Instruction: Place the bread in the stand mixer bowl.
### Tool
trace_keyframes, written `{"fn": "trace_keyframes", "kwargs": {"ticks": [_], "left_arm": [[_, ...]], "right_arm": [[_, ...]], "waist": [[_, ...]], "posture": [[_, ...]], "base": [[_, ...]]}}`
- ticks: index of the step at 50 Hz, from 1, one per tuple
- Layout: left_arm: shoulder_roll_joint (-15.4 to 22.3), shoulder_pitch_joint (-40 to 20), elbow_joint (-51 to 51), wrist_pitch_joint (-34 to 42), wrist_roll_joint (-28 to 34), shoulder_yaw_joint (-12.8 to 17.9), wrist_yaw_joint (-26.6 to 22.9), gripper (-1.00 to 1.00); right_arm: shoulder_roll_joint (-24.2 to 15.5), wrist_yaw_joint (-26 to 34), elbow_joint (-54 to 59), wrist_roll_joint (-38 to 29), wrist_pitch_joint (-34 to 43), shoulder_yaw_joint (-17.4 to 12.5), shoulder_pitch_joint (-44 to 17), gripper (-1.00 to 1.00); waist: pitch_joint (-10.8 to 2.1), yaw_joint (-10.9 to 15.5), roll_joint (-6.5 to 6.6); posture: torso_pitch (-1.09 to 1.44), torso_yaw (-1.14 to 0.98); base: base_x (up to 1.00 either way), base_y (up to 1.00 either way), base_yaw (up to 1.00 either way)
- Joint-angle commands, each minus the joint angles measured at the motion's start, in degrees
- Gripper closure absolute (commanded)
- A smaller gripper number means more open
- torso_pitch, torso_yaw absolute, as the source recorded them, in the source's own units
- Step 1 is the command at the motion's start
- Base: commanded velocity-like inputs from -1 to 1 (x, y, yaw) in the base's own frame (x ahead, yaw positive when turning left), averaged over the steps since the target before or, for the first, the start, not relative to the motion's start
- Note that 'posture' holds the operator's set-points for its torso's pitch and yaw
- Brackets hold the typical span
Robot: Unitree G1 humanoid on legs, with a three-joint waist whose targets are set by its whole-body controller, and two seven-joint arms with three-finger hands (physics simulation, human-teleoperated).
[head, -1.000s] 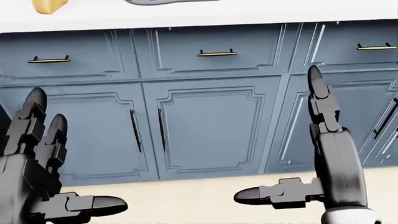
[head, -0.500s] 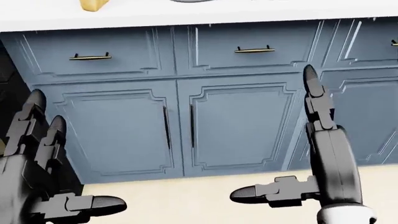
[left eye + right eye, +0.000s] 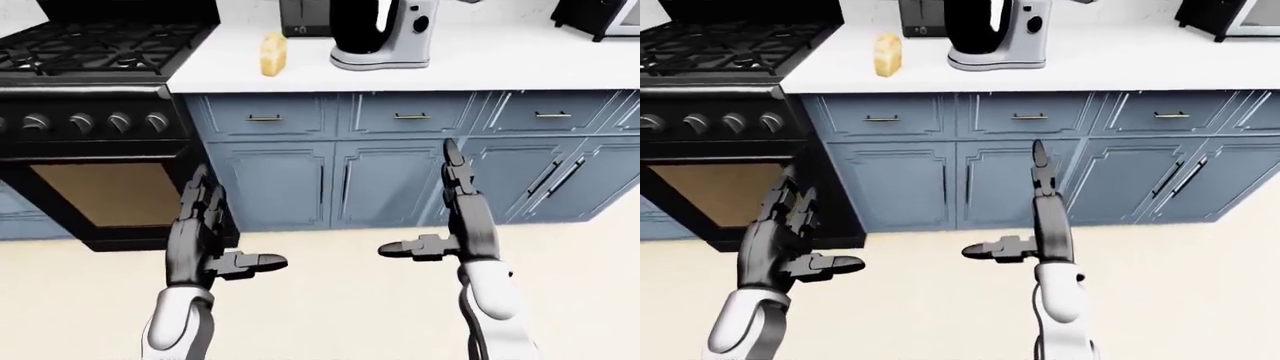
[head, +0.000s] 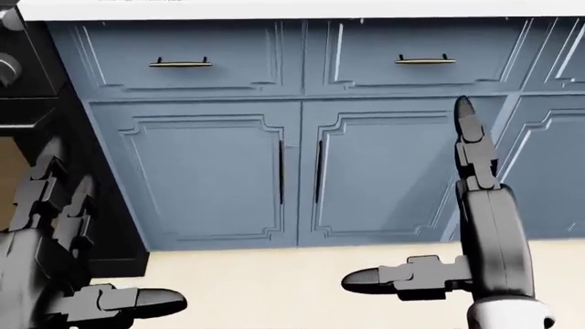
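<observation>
Hovering empty, splayed: left hand [image 3: 205, 244], right hand [image 3: 455, 225], glossy black. Pale bread [image 3: 272, 54] wedge, rounded stand mixer [image 3: 385, 34] on smooth white counter [image 3: 500, 67] well above both.

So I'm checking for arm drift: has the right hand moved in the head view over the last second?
No. The right hand keeps its place and open pose; the cabinet doors slid right behind it, so the camera moved, not the hand.
</observation>
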Motion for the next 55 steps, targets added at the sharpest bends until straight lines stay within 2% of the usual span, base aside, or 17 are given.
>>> {"fn": "trace_keyframes", "kwargs": {"ticks": [1, 10, 25, 27, 28, 30, 31, 35, 37, 41, 44, 46, 49, 52, 55], "left_arm": [[0.21, -1.21, -2.93, -2.12, -0.37, 0.01, -0.33, -1.00], [0.16, -1.05, -3.14, -2.05, -0.36, -0.13, -0.43, -1.00], [0.18, -1.11, -2.96, -2.18, -0.28, -0.11, -0.42, -1.00], [0.21, -1.13, -2.98, -2.12, -0.28, -0.09, -0.42, -1.00], [0.21, -1.05, -3.04, -2.15, -0.19, -0.20, -0.46, -1.00], [0.21, -1.02, -3.10, -2.14, -0.16, -0.18, -0.50, -1.00], [0.19, -1.02, -3.06, -2.19, -0.14, -0.19, -0.51, -1.00], [0.19, -1.17, -2.80, -2.26, -0.19, -0.04, -0.51, -1.00], [0.13, -1.23, -2.28, -2.59, -0.07, -0.15, -0.46, -1.00], [0.19, -1.18, -2.72, -2.22, -0.30, -0.02, -0.41, -1.00], [0.20, -1.17, -2.73, -2.23, -0.34, 0.05, -0.41, -1.00], [0.20, -1.18, -2.68, -2.24, -0.36, 0.01, -0.42, -1.00], [0.20, -1.08, -2.81, -2.10, -0.37, -0.20, -0.62, -1.00], [0.22, -1.22, -3.00, -1.75, -0.61, -0.07, -0.61, -1.00], [0.23, -1.11, -3.29, -1.39, -0.90, -0.07, -0.76, -1.00]], "right_arm": [[-0.17, -0.46, -2.54, -0.30, -1.56, 0.19, -1.21, -0.98], [-0.36, -0.29, -2.07, -0.09, -2.59, 0.16, -1.54, -0.98], [-0.75, -0.10, -1.32, 0.24, -4.27, -1.09, -0.70, -0.97], [-0.71, -0.10, -1.24, 0.18, -4.28, -1.06, -0.71, -0.97], [-0.70, -0.08, -1.23, 0.04, -4.14, -0.98, -0.76, -0.97], [-0.70, -0.07, -1.24, -0.21, -4.02, -0.89, -0.73, -0.97], [-0.71, -0.02, -1.18, -0.36, -3.89, -0.81, -0.78, -0.97], [-0.36, -0.03, -1.98, -1.36, -2.42, 0.12, -1.25, -0.98], [-0.18, -0.04, -2.47, -2.03, -1.51, 0.73, -1.53, -0.97], [0.10, 0.00, -3.25, -2.70, -0.26, 1.37, -1.85, -0.97], [0.02, 0.03, -3.15, -2.47, -0.60, 1.14, -1.68, -0.97], [-0.08, 0.08, -2.81, -2.25, -0.88, 0.88, -1.69, -0.97], [-0.08, -0.15, -2.18, -2.03, -1.45, 0.70, -1.62, -0.97], [-0.22, 0.00, -2.17, -1.97, -1.39, 0.55, -1.73, -0.98], [-0.22, -0.12, -1.97, -1.90, -1.65, 0.40, -1.48, -0.97]], "waist": [[-1.11, 0.06, 0.39], [-1.94, 0.06, 1.20], [-2.46, 0.09, 1.34], [-2.23, 0.09, 1.35], [-3.22, 0.00, 1.50], [-1.19, -0.04, 1.70], [-0.71, -0.07, 1.84], [-0.10, -0.09, 2.68], [-0.28, -0.09, 2.88], [-0.18, 0.16, 1.85], [0.26, 0.00, 0.07], [-0.29, -0.05, 0.66], [-0.48, -0.34, 0.33], [-0.30, -0.50, 1.23], [0.31, -0.76, 3.58]], "posture": [[0.00, 0.00], [0.00, 0.00], [0.00, 0.00], [0.00, 0.00], [0.00, 0.00], [0.00, 0.00], [0.00, 0.00], [0.00, 0.00], [0.00, 0.00], [0.00, 0.00], [0.00, 0.00], [0.00, 0.00], [0.00, 0.00], [0.00, 0.00], [0.00, 0.00]], "base": [[0.00, 0.00, 0.00], [0.00, 0.00, 0.00], [0.00, 0.00, 0.00], [0.04, 0.00, 0.00], [0.05, 0.00, 0.00], [0.14, 0.00, 0.00], [0.15, 0.00, 0.00], [0.15, 0.00, 0.00], [0.15, 0.00, 0.00], [0.15, 0.00, 0.00], [0.16, 0.00, 0.00], [0.15, 0.00, 0.00], [0.15, 0.00, 0.00], [0.15, 0.00, 0.00], [0.16, 0.00, 0.00]]}}
